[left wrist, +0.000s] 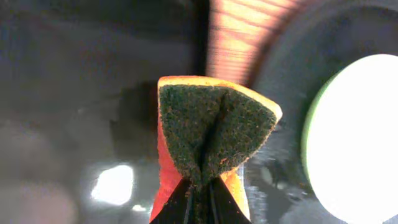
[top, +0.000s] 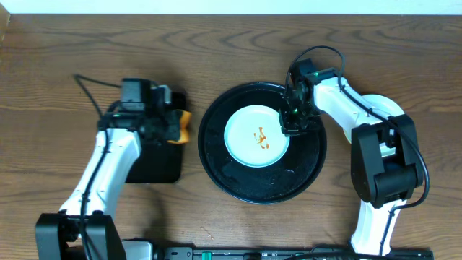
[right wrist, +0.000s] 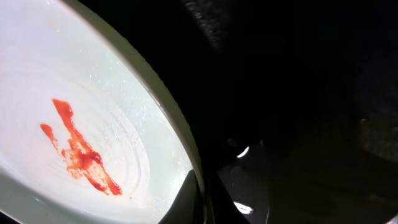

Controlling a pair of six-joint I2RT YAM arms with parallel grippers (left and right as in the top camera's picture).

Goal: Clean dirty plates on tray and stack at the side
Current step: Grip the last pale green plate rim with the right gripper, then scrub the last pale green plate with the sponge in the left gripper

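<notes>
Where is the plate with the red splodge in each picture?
Overhead: plate in the middle, on the black tray.
Left wrist: plate is the bright shape at the right edge.
Right wrist: plate fills the left half, sauce showing.
Shared landmark: the black tray around it.

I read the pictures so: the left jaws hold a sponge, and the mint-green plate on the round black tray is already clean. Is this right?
Not quite. The mint-green plate on the round black tray is dirty, not clean: an orange-red sauce streak lies at its centre, clearest in the right wrist view. The left jaws do hold a sponge.
</notes>
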